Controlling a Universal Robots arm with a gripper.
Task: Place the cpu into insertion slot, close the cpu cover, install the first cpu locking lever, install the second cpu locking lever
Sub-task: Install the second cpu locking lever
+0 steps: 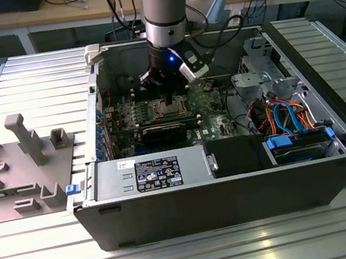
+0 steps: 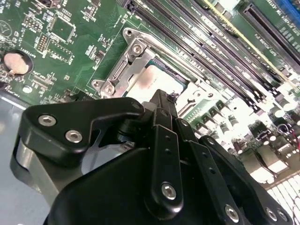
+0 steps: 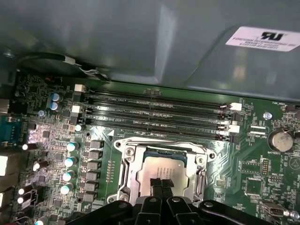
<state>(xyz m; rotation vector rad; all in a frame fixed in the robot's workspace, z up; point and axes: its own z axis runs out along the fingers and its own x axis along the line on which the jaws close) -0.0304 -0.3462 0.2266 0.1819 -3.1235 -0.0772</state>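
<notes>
Black jointed metal pincer (image 3: 161,183), fingertips nearly together, pressing on small flat silver-grey cpu (image 3: 164,169), low centre of first wrist view, apparently to seat it. Seated within shiny-rimmed square insertion slot (image 3: 125,174) on green circuit board (image 3: 253,161); thin silvery cpu cover (image 2: 123,72) framing it in second wrist view.

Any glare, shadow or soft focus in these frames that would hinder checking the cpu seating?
First wrist view: cpu evenly lit, end effector fingertips touching it.
Second wrist view: close end effector body looks soft and hides part of the cpu; bright washout at one edge.
Exterior view: insertion slot sits in the arm's shadow.
</notes>
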